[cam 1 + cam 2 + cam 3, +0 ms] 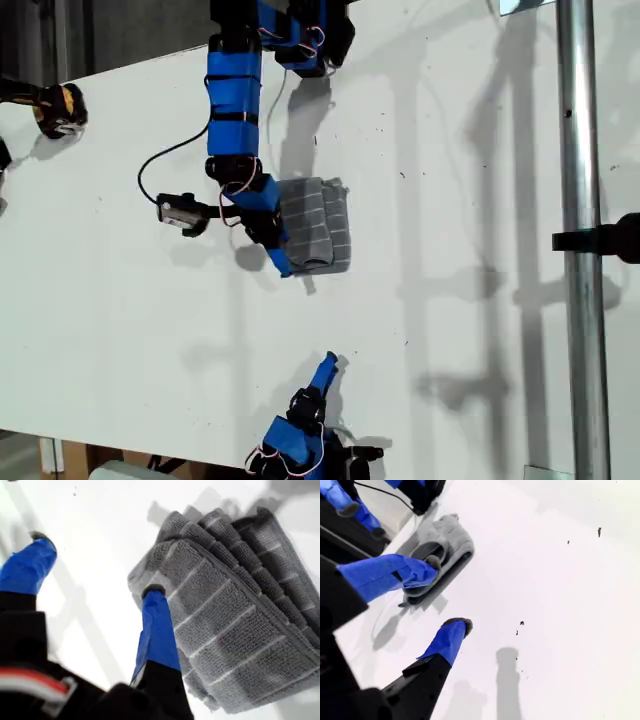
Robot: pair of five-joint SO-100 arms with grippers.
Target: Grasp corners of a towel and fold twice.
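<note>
Towel (315,225) sits centre of exterior view as a small layered bundle on the table (480,150); both folds look done; my first gripper (97,567) spread, one finger on its edge; my second gripper (450,592) spread, empty, well apart.

Towel (235,630): grey terry cloth, rough looped pile, thin pale stripes, hemmed edge.
Bench (450,350): smooth white surface, matt.
Fingers (157,630): blue, smooth plastic look, dark tips.
Pole (580,240): bare metal, dull sheen.
</note>
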